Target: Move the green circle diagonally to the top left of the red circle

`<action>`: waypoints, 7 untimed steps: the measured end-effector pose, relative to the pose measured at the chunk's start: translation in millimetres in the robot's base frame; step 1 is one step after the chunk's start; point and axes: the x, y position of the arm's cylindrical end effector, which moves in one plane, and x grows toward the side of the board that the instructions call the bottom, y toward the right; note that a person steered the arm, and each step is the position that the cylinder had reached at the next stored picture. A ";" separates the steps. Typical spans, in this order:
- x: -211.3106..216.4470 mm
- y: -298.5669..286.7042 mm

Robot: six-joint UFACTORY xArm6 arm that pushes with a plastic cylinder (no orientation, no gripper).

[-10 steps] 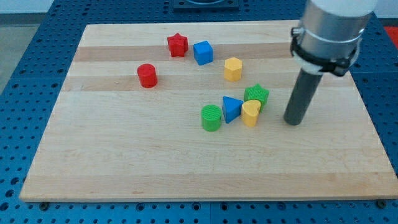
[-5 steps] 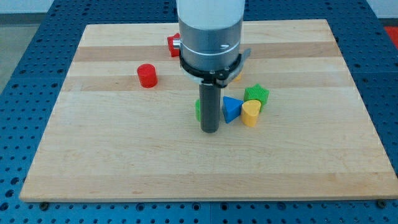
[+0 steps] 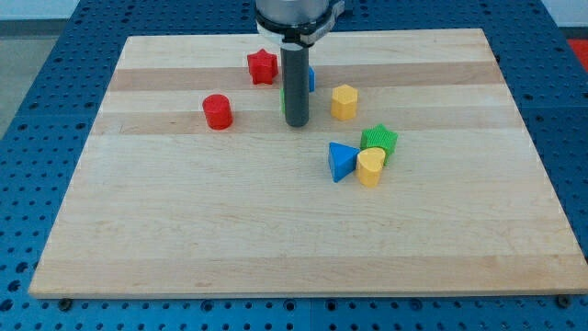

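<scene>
My rod hangs straight down from the view's top, dark and upright. My tip (image 3: 296, 123) rests on the board.

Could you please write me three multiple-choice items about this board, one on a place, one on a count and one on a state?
1. Where is my tip relative to the red circle?
A. toward the view's right of it
B. toward the view's left of it
C. resting on top of it

2. How many yellow blocks lie on the board?
A. one
B. two
C. four

3. How does the green circle show?
A. fully in the open
B. mostly hidden behind the rod
C. stacked on the red star

Answers:
1. A, the rod ends well to the view's right of the red circle.
2. B, one yellow block sits near the rod and another yellow block touches the blue triangle.
3. B, only a green sliver shows at the rod's left edge.
</scene>
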 end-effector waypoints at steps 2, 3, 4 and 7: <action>-3.0 15.5; -19.6 25.9; -26.7 23.5; -31.5 -24.2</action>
